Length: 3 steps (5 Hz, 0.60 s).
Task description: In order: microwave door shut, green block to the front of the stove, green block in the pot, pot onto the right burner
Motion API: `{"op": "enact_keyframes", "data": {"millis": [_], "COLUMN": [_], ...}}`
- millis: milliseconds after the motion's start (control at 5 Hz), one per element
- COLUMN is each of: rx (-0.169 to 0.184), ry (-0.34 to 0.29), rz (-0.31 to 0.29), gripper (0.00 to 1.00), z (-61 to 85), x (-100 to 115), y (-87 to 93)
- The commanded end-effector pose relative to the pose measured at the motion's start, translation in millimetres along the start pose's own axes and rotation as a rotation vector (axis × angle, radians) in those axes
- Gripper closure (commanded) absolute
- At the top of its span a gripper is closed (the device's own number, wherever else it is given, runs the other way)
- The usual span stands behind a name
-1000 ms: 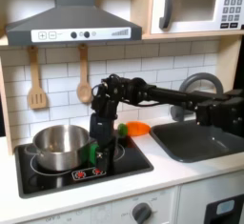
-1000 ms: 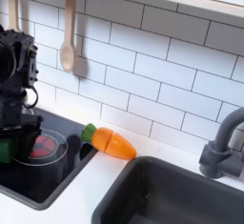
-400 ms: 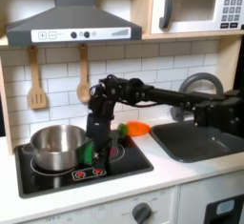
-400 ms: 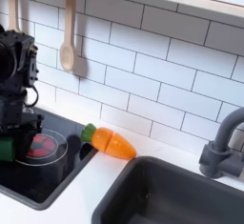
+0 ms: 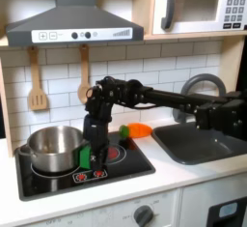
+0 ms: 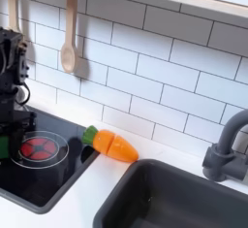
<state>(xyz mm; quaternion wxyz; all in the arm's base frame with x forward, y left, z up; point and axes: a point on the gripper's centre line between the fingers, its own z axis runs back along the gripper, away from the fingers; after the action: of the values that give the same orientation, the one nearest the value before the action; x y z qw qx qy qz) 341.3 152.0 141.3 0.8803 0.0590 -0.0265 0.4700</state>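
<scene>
One small bright green cube-like block (image 5: 84,156), probably light, stiff and best gripped across flat opposite faces, is pinched in the black gripper (image 5: 86,159) beside the shiny round stainless-steel pot (image 5: 53,146).

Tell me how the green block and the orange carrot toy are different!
The green block is small, boxy and all green; the carrot toy is longer, tapered and orange with a green tip. The block sits between the gripper's jaws beside the pot; the carrot lies loose on the counter. Both are toys near the stove.
</scene>
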Motion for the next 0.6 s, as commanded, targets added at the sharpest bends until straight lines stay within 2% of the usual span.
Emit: {"op": "enact_keyframes", "data": {"millis": [0,200,400], "rx": [-0.025,-0.063,-0.084], "ry": [-0.002,0.002,0.015], "rz": [-0.018,-0.040,-0.062], "gripper": [1.00,1.00,1.00], "z": [5.2,15.6,21.3], "x": [-2.9,-4.0,-10.4], "y": [-1.4,-4.7,-5.2]}}
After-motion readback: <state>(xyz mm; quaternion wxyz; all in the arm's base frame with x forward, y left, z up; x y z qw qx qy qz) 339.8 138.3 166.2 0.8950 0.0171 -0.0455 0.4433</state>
